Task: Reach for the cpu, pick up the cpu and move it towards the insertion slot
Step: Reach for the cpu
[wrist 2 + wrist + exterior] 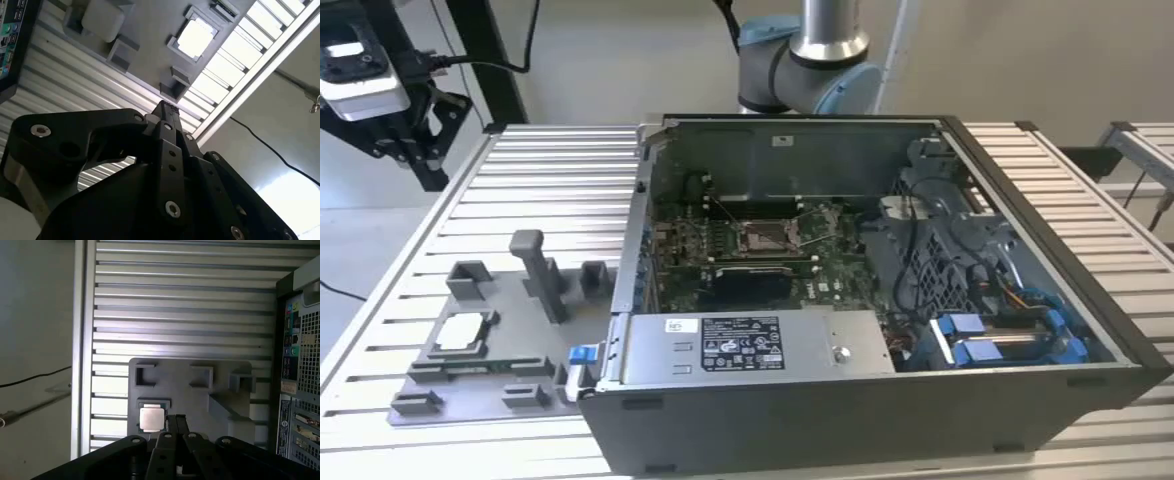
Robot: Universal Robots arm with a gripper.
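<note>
The cpu [463, 333], a small silvery square chip, lies flat in a recess of the grey fixture plate [520, 345] on the exterior view's left. Both wrist views look down on the cpu [151, 419] [195, 36] from well above. My gripper [424, 165] hangs high over the fixture plate, roughly above the chip. Its black fingers [176, 426] are shut together with nothing between them, and the gripper [167, 107] points down towards the plate. The insertion slot [765, 237], a silver-framed socket with a dark centre, sits on the motherboard inside the open computer case [881, 400].
Upright grey blocks [540, 275] stand on the fixture plate beside the chip. The case wall [300, 365] rises close to the plate. The table is a ribbed aluminium surface [547, 190], its edge [80, 365] near the plate; a black cable [35, 377] lies on the floor beyond.
</note>
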